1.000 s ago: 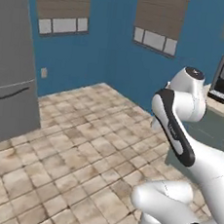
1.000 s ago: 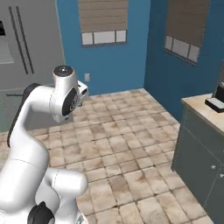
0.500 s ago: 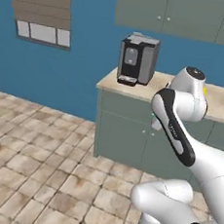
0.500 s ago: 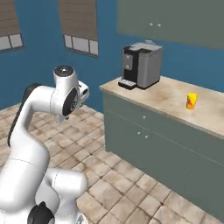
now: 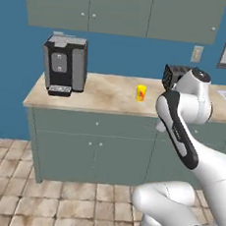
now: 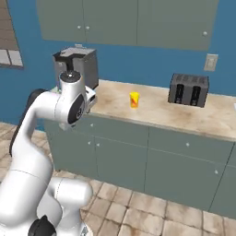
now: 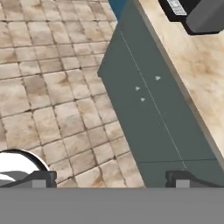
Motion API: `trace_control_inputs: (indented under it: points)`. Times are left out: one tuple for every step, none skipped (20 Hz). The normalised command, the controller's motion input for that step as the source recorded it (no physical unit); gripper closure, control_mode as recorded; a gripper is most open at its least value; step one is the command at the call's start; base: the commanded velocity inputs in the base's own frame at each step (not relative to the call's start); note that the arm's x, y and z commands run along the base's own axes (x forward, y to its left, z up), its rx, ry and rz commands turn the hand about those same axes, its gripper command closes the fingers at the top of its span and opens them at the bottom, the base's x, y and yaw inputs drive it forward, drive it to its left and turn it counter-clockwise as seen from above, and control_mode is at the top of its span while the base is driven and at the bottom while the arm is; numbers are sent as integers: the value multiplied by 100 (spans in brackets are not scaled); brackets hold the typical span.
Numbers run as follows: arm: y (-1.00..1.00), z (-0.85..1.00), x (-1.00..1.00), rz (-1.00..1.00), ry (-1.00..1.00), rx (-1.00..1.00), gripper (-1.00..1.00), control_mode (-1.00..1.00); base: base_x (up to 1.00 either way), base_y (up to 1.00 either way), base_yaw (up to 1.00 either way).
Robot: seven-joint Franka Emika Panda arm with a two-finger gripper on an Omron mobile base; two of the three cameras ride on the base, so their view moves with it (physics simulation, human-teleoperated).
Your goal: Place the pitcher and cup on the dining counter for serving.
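- The cup (image 5: 141,93) stands upright on the marble counter (image 5: 106,97) backed by grey cabinets, roughly midway along it, with its red-orange mark facing the cameras; in the right base view the cup (image 6: 134,99) sits between the coffee machine and the toaster.
- The coffee machine (image 5: 64,65) stands near the counter's left end, well apart from the cup.
- The toaster (image 6: 188,89) stands further right on the same counter, against the blue wall; in the left base view it is partly hidden behind the arm.
- The arm is folded up in front of the counter, its wrist level with the countertop edge.
- The gripper (image 7: 111,179) has its fingertips (image 7: 43,178) set wide apart with nothing between them; it looks down over the tiled floor (image 7: 48,87) and the grey cabinet doors (image 7: 153,113) below the counter.
- The hand is well apart from the cup and touches nothing.
- Grey wall cabinets (image 6: 129,20) hang above the counter.
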Motion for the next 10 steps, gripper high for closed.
trace_control_inputs:
  points:
    - [0, 0, 0, 0, 0, 0, -100, 100, 100, 0, -49]
    - [0, 0, 0, 0, 0, 0, -100, 100, 100, 0, -48]
    - [0, 0, 0, 0, 0, 0, -100, 100, 100, 0, -49]
    - [0, 0, 0, 0, 0, 0, -100, 100, 94, 16, -52]
    - [0, 0, 0, 0, 0, 0, -100, 100, 91, 34, -54]
    - [0, 0, 0, 0, 0, 0, -100, 100, 94, 42, -55]
    - [0, 0, 0, 0, 0, 0, -100, 100, 86, 45, -51]
    - [0, 0, 0, 0, 0, 0, -100, 100, 81, 51, -44]
    - [0, 0, 0, 0, 0, 0, -100, 100, 78, 48, -39]
    - [0, 0, 0, 0, 0, 0, -100, 100, 72, 30, -33]
